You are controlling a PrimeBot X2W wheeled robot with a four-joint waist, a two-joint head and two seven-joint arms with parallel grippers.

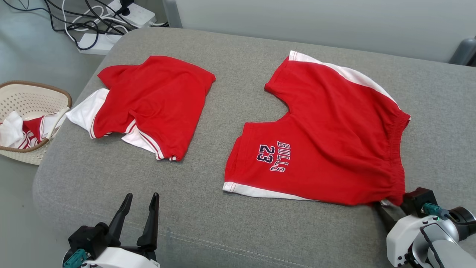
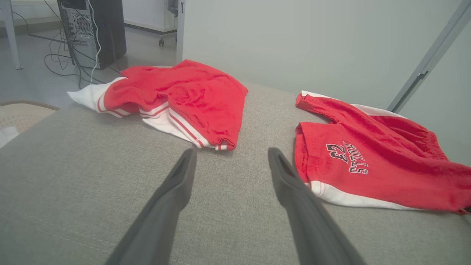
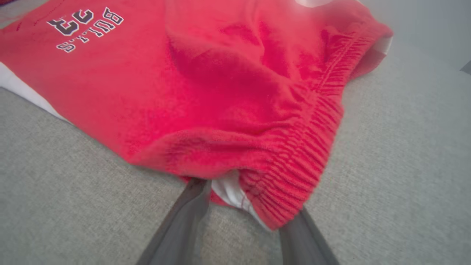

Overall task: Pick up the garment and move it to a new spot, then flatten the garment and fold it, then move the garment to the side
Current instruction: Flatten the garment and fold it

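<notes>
red shorts (image 1: 327,137) lie crosswise, waistband (image 1: 396,156) toward right.

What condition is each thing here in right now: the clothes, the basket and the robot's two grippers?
Bulls shorts: spread flat on the grey cushion, print up.
Red-and-white garment: loosely folded, rumpled.
Basket: holds red-and-white cloth, some hanging over the rim.
Left gripper: open, holding nothing.
Right gripper: open around the shorts' waistband corner.

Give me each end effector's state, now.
Left end effector: open, empty.
Right end effector: open, straddling the shorts at the waistband corner; tips hidden.
</notes>
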